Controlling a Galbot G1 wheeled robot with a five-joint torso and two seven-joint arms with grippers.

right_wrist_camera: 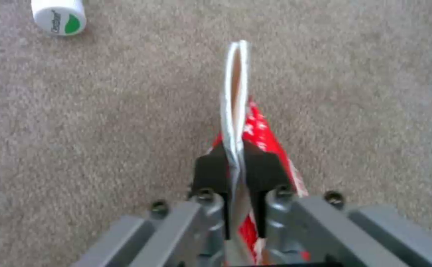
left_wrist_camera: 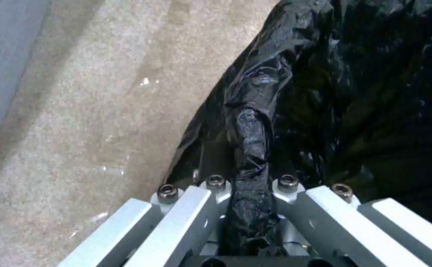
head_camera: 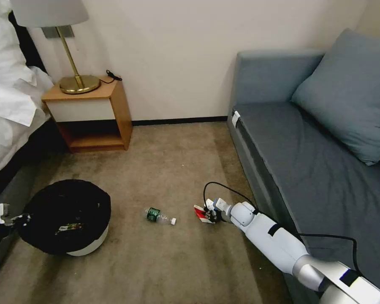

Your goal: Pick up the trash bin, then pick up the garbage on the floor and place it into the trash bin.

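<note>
The trash bin (head_camera: 67,217) stands on the carpet, litter inside, its bag rim clamped by the left pincer (head_camera: 17,219). The right pincer (head_camera: 211,215) grips a red-and-white packet (right_wrist_camera: 260,137) by the floor. A bottle (head_camera: 159,215) lies between.

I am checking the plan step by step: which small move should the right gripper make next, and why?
Probably lift the right gripper a little off the carpet. It is shut on the red-and-white packet low at the floor, while the left gripper grips the bagged rim of the trash bin, which lies off to the robot's left past the bottle.
</note>
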